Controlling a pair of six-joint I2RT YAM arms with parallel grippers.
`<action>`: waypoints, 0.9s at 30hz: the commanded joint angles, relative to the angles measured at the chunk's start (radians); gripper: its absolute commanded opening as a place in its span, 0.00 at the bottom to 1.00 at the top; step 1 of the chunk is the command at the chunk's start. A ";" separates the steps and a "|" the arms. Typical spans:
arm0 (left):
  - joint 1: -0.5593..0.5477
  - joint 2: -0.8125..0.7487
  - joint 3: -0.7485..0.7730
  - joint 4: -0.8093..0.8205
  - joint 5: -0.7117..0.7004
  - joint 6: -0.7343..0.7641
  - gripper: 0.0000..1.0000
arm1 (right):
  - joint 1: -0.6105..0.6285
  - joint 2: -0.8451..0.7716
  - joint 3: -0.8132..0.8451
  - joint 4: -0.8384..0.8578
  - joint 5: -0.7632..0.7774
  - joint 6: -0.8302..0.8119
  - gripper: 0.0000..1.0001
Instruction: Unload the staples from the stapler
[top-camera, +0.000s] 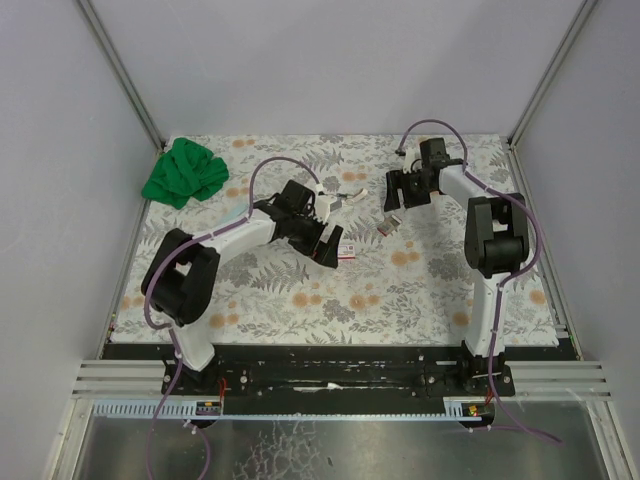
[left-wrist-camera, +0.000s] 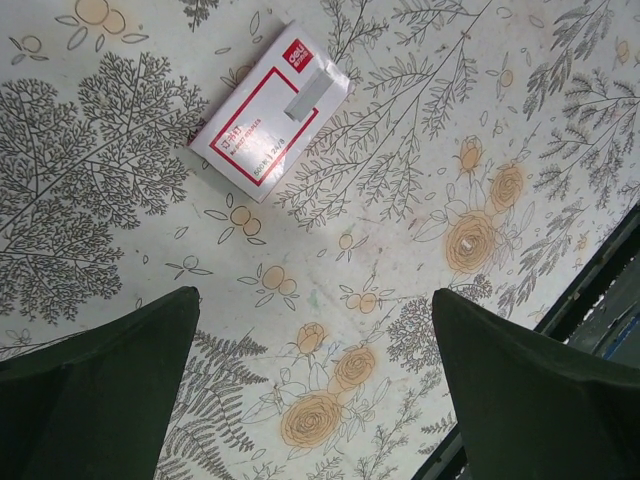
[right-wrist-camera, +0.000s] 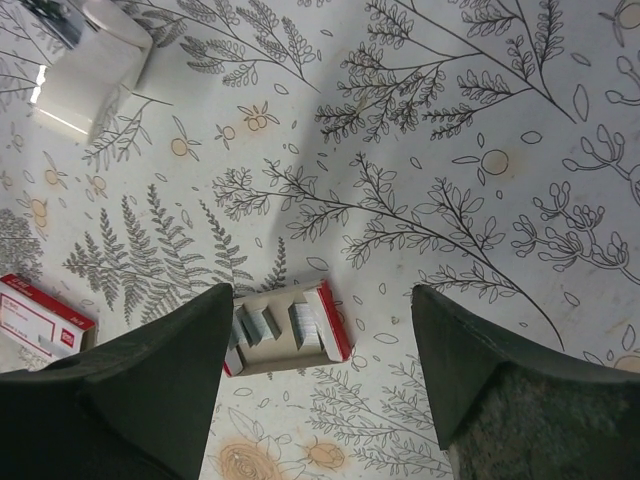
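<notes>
The white stapler lies on the flowered tablecloth at mid-table, by my left wrist; it shows in the top left corner of the right wrist view. An open tray of staples lies on the cloth between and below my right fingers, also seen from above. A red-and-white staple box sleeve lies ahead of my left gripper, which is open and empty above the cloth. My right gripper is open and empty, hovering over the tray.
A green cloth lies crumpled at the far left corner. The sleeve also shows at the lower left of the right wrist view. The table's dark near edge runs at the right of the left wrist view.
</notes>
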 joint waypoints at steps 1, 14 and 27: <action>0.007 0.030 -0.019 0.063 0.043 -0.041 1.00 | -0.003 0.013 0.042 -0.021 -0.019 -0.022 0.78; 0.011 0.069 -0.048 0.114 0.121 -0.120 1.00 | -0.004 0.043 0.029 -0.074 -0.153 -0.047 0.62; 0.011 0.077 -0.067 0.151 0.154 -0.170 1.00 | -0.003 -0.013 -0.094 -0.083 -0.164 -0.092 0.49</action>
